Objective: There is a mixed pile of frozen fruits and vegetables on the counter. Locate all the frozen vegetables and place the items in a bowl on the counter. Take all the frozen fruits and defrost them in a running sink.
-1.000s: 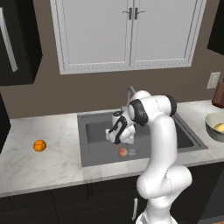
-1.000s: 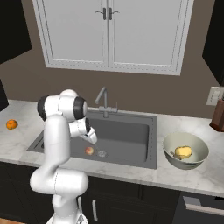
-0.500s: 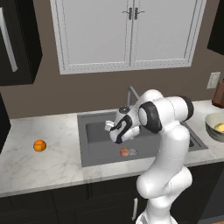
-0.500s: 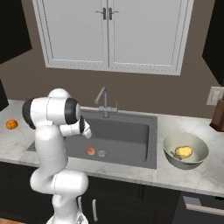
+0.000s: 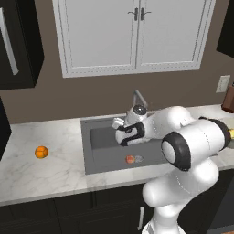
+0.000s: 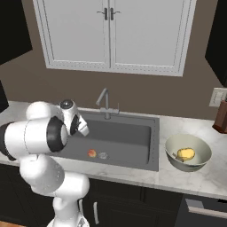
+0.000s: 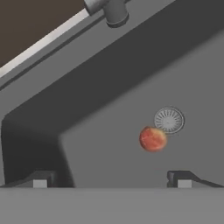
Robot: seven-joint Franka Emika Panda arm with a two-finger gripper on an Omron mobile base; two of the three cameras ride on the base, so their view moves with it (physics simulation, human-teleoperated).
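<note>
Fruit-defrosting is the step in hand, judging by how things lie. Nearest the hand camera, the two-finger gripper hangs over the sink with its dark fingertips set wide apart and nothing between them. Just beyond, the small reddish-pink ball rests on the floor of the large dark grey rectangular sink, just beside the round metal drain; whether the two touch I cannot tell. So one fruit already lies in the basin.

Farther back stands the slim silver faucet at the sink's rear rim; no water shows in any view, so whether it runs I cannot tell.

Off to the robot's left, the small orange ball sits alone on the white marble-look counter, well apart from the sink. It is the fruit not yet moved.

On the far right side, the wide shallow pale beige-grey bowl stands on the counter and holds the pale yellow lumpy piece. The small grey-brown disc I cannot make out anywhere; it may be hidden in the bowl.

The next move likely calls for lifting the open gripper clear of the basin, swinging left to the orange ball, and closing squarely across its middle, since a round thing may slip from a two-finger pinch.
</note>
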